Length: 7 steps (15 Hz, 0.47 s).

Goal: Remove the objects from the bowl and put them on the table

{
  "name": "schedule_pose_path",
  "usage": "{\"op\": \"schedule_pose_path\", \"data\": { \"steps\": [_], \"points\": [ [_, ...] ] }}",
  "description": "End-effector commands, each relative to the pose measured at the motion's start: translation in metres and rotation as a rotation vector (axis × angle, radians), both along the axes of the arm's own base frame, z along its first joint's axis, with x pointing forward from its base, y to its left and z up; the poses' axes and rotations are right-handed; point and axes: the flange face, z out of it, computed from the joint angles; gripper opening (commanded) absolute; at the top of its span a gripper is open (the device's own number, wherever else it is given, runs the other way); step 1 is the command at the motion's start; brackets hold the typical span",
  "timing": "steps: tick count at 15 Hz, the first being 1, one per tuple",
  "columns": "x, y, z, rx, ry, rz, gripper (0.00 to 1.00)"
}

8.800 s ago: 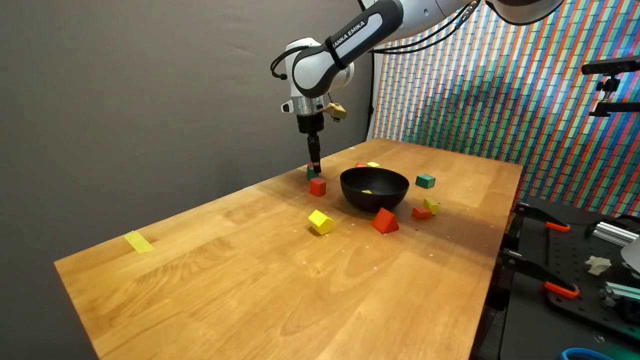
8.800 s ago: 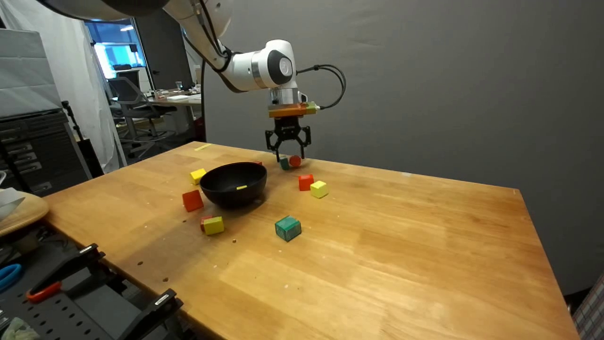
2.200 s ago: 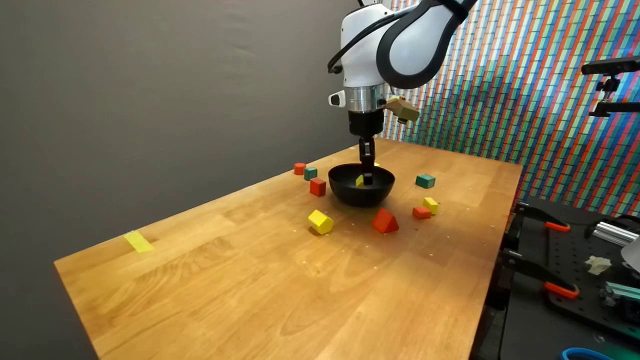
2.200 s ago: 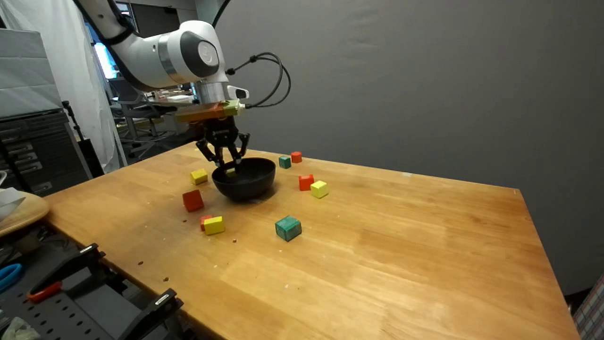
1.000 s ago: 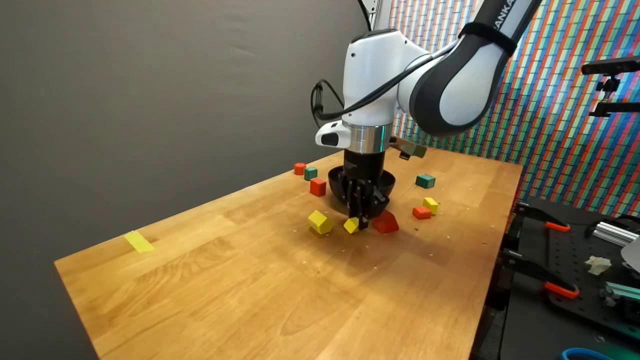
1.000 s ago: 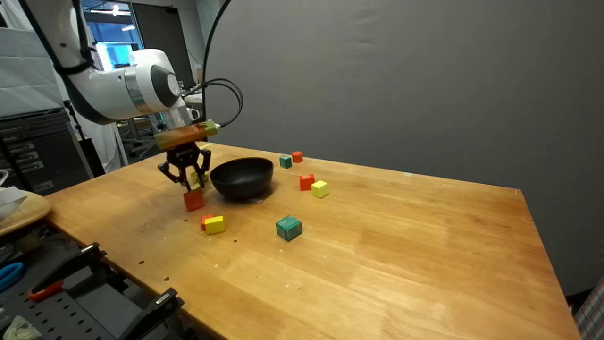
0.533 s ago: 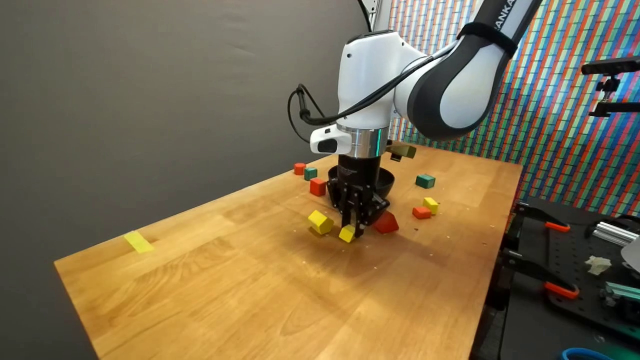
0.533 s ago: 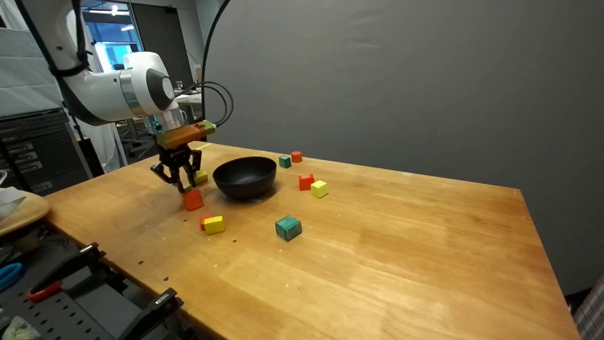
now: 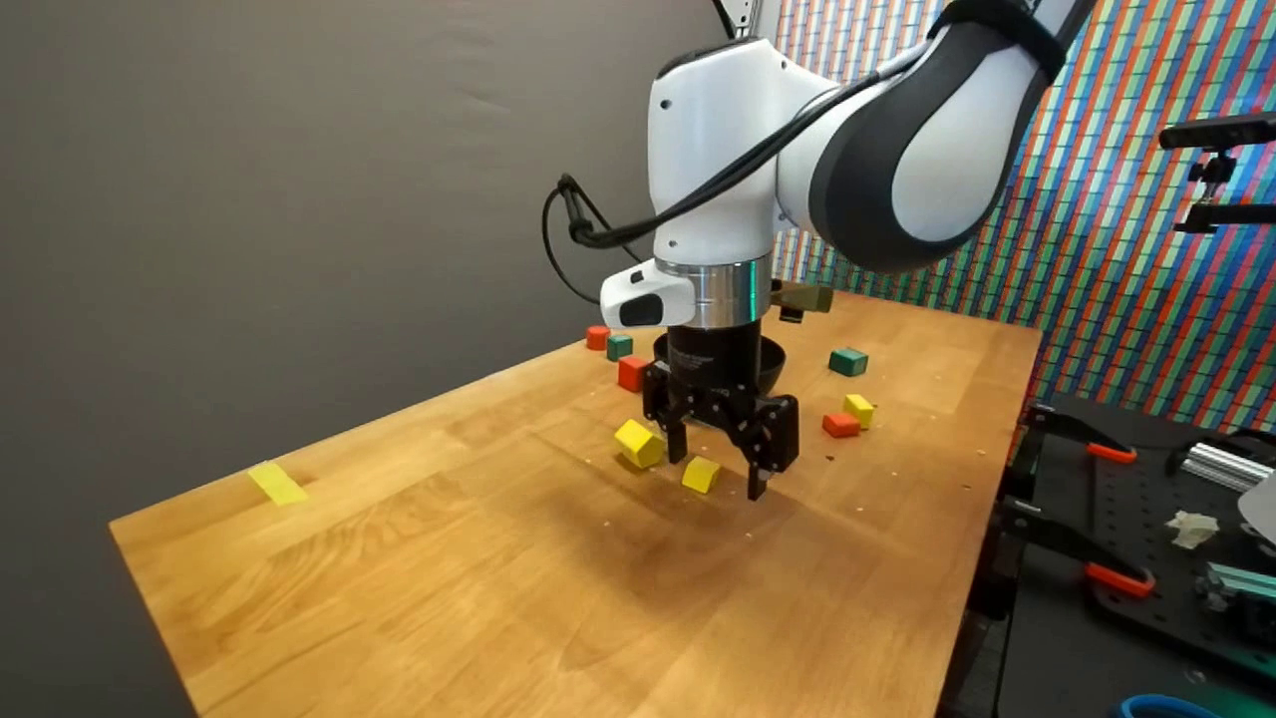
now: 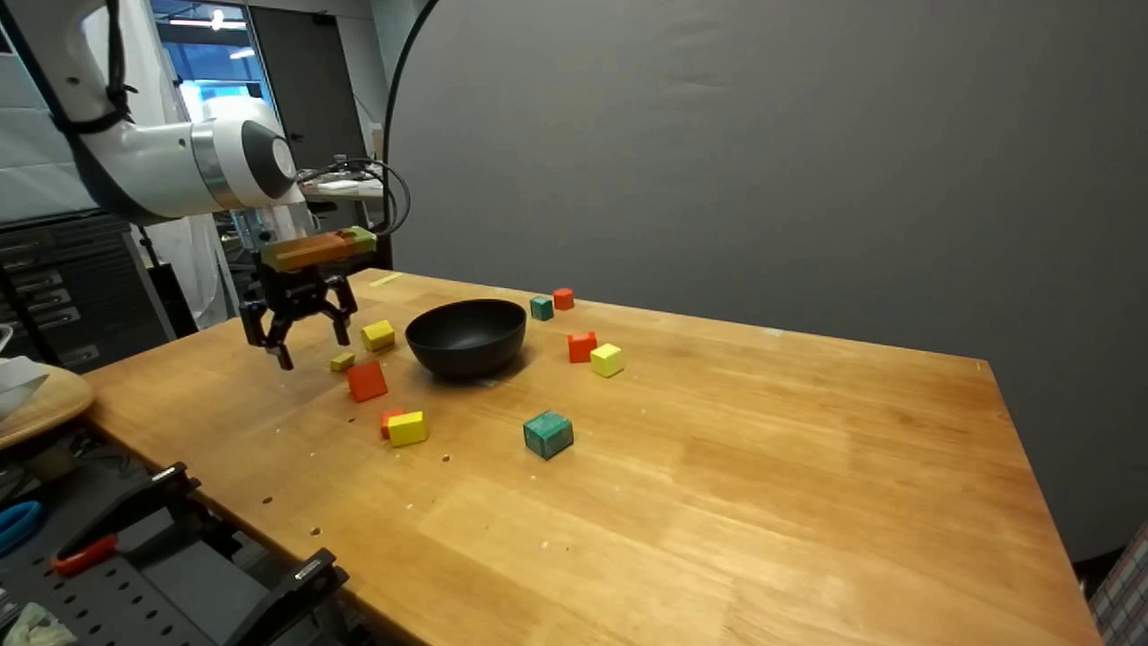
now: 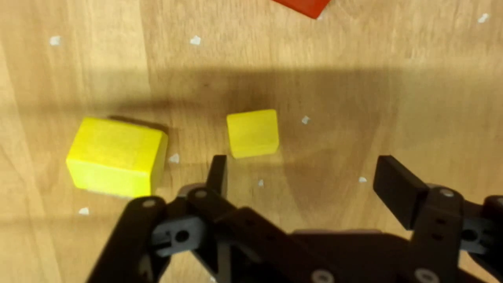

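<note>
The black bowl [image 10: 466, 345] stands on the wooden table [image 9: 449, 568]; in an exterior view its visible inside holds nothing. The arm mostly hides the bowl [image 9: 773, 364] in an exterior view. A small yellow block [image 9: 701, 475] lies on the table in front of the bowl; it also shows in an exterior view [image 10: 343, 362] and the wrist view [image 11: 253, 133]. My gripper [image 11: 300, 173] is open and empty, a little above the table near that block, not touching it. A larger yellow block [image 11: 116, 157] and a red block [image 10: 367, 381] lie close by.
More blocks lie around the bowl: a red one [image 9: 840, 425], a yellow one [image 9: 858, 410], a green one [image 9: 847, 361], and a red one [image 10: 581, 346] beside a yellow one [image 10: 607, 360]. Yellow tape [image 9: 277, 483] marks the table. Clamps [image 9: 1072, 543] sit at one edge.
My gripper reached into the bowl, brought the small yellow block out and set it on the table. It has now opened and moved off the block. The bowl shifted slightly earlier.
</note>
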Motion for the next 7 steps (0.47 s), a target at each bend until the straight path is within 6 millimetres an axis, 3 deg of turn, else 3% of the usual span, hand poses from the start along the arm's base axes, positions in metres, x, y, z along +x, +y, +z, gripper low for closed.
{"op": "schedule_pose_path", "data": {
  "steps": [1,4,5,6,7],
  "points": [
    [-0.017,0.022,0.062,-0.012,-0.021,-0.041,1.00],
    [-0.021,0.021,0.110,0.092,-0.052,-0.149,1.00],
    [-0.020,0.011,0.125,0.133,-0.065,-0.209,1.00],
    [-0.012,0.031,0.094,0.090,-0.034,-0.143,1.00],
    [-0.012,0.027,0.108,0.111,-0.045,-0.177,1.00]
  ]
}}
